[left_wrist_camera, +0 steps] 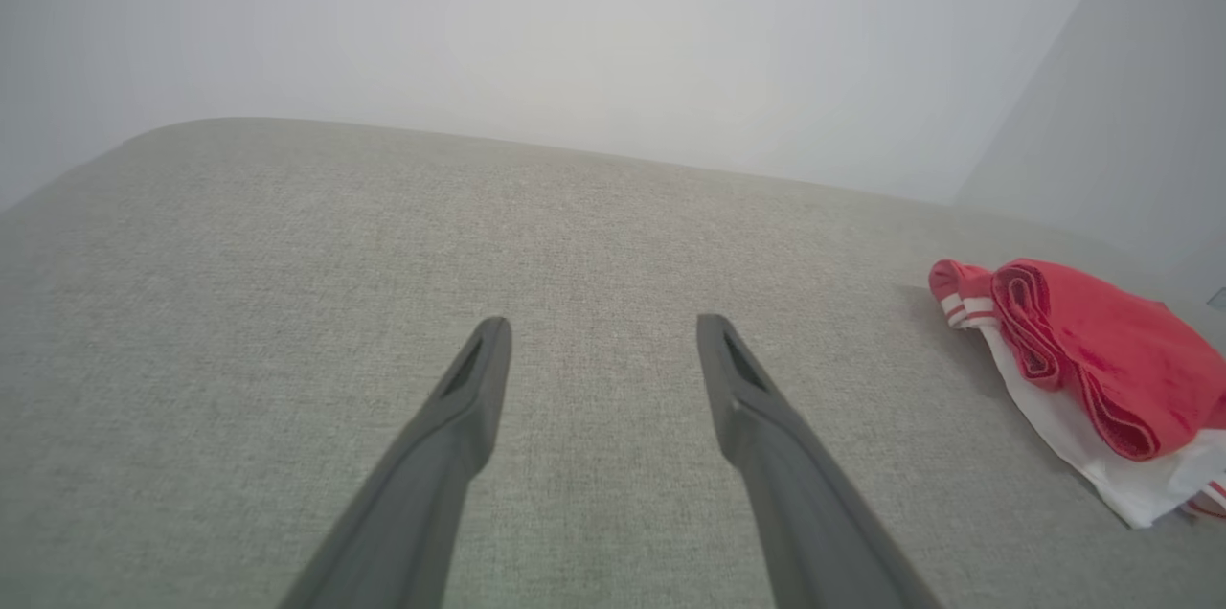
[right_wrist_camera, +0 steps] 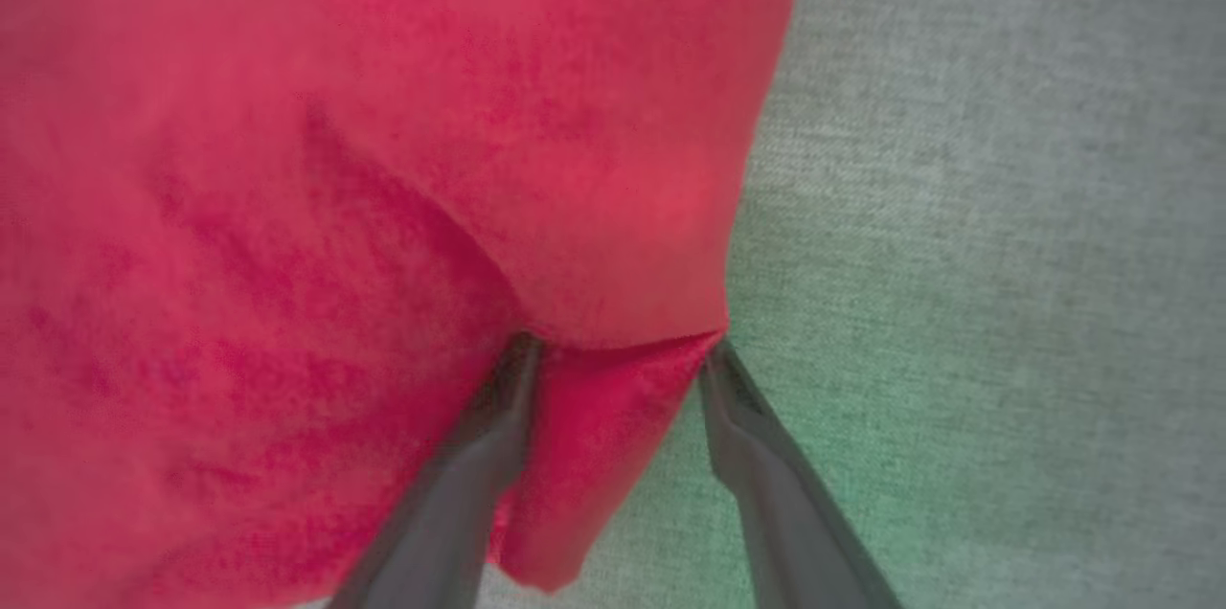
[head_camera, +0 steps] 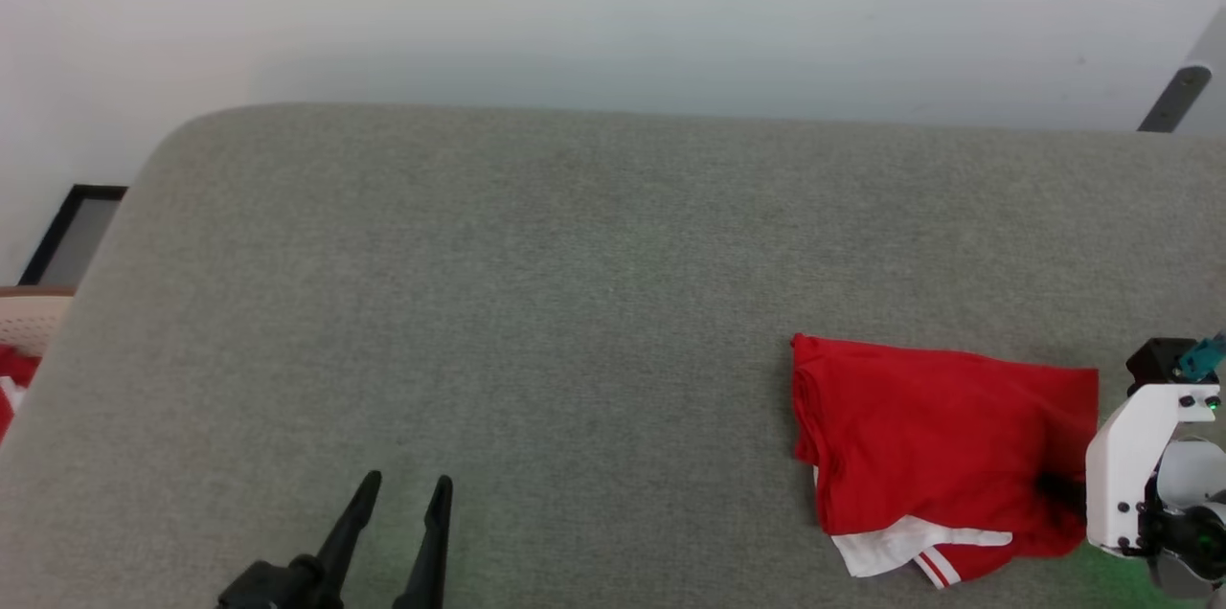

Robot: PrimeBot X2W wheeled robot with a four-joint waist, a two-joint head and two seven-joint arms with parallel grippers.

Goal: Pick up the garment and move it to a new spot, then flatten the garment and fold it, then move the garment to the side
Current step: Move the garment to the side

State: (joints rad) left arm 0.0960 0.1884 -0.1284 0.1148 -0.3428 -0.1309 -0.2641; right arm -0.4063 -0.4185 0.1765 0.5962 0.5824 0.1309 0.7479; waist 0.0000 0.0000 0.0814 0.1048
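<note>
Grey woven cushion lies under everything. Nearest, lower left: left gripper over bare fabric, fingers spread, nothing held. Right side, near the front: garment lying folded, red side up, white sleeve with striped trim poking out beneath. Right gripper straddles its right corner, jaws apart, not yet pinched. Pale wall behind.

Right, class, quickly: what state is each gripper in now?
Left gripper: open, empty.
Right gripper: open, astride a fold of the garment, not clamped.
</note>
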